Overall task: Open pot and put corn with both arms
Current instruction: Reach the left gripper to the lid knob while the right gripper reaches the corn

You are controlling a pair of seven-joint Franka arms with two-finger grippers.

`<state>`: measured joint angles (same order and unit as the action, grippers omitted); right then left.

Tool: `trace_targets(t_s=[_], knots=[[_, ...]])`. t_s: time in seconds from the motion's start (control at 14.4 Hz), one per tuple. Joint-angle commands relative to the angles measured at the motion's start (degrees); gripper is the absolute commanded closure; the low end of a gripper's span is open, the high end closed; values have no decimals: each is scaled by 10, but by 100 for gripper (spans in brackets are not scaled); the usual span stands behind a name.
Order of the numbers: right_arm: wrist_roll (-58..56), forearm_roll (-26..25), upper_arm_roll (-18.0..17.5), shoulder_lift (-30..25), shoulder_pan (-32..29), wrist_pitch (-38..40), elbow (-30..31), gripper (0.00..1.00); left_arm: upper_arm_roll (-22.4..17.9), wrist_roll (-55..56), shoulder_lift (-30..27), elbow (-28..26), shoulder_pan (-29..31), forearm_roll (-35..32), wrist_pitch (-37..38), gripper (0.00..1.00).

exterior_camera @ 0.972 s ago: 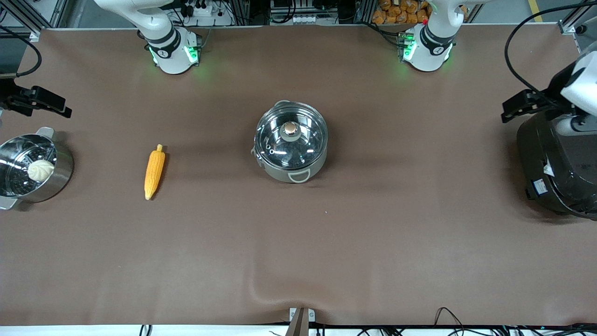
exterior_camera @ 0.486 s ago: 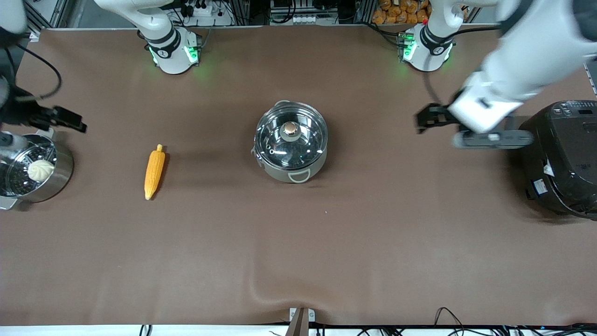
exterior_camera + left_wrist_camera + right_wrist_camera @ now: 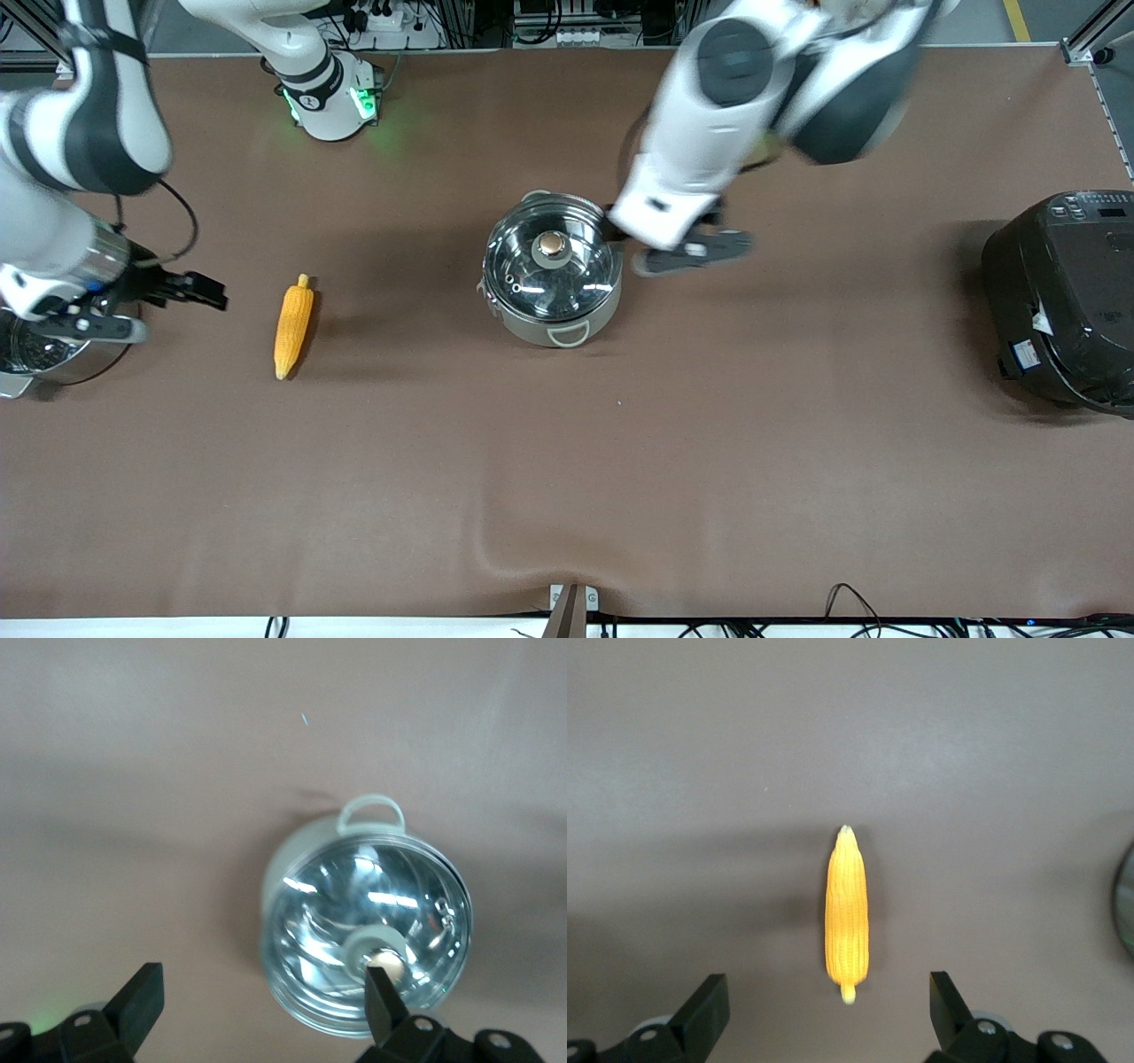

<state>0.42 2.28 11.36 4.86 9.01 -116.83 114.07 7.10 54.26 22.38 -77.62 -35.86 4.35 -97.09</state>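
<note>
The grey-green pot [image 3: 551, 275] stands mid-table with its glass lid [image 3: 549, 261] on and a copper knob [image 3: 552, 247] on top. The yellow-orange corn [image 3: 293, 325] lies on the cloth toward the right arm's end. My left gripper [image 3: 617, 220] is open and empty over the pot's rim on the side toward the left arm's end. In the left wrist view [image 3: 261, 997] one fingertip lines up with the knob [image 3: 387, 962] of the pot [image 3: 306, 904]. My right gripper [image 3: 199, 291] is open and empty over the cloth beside the corn. The right wrist view [image 3: 828, 1001] shows the corn [image 3: 847, 908] just ahead.
An all-steel steamer pot [image 3: 27, 359] sits at the right arm's end, mostly hidden under the right arm. A large black rice cooker [image 3: 1063, 301] stands at the left arm's end. Brown cloth [image 3: 567, 461] covers the table.
The left arm swung from over the rice cooker to the pot. The right arm moved from over the steamer pot toward the corn. The pot and corn have not moved.
</note>
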Motion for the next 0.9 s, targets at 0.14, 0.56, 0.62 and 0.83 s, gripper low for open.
trace_targets(t_s=[0.14,0.56,0.62,0.83], knots=[[-2,-5,-1,22,16,-116,90,0,-19,89,65,34,-69,-7,-23,7],[-7,-4,-3,65,19,-249,149,0,-16,205,118,24,-119,-60,-54,0],[-7,-4,-3,73,18,-253,150,0,-16,210,122,23,-119,-61,-66,0],[-8,-4,-5,112,20,-331,170,0,-16,211,135,23,-119,-61,-92,2]])
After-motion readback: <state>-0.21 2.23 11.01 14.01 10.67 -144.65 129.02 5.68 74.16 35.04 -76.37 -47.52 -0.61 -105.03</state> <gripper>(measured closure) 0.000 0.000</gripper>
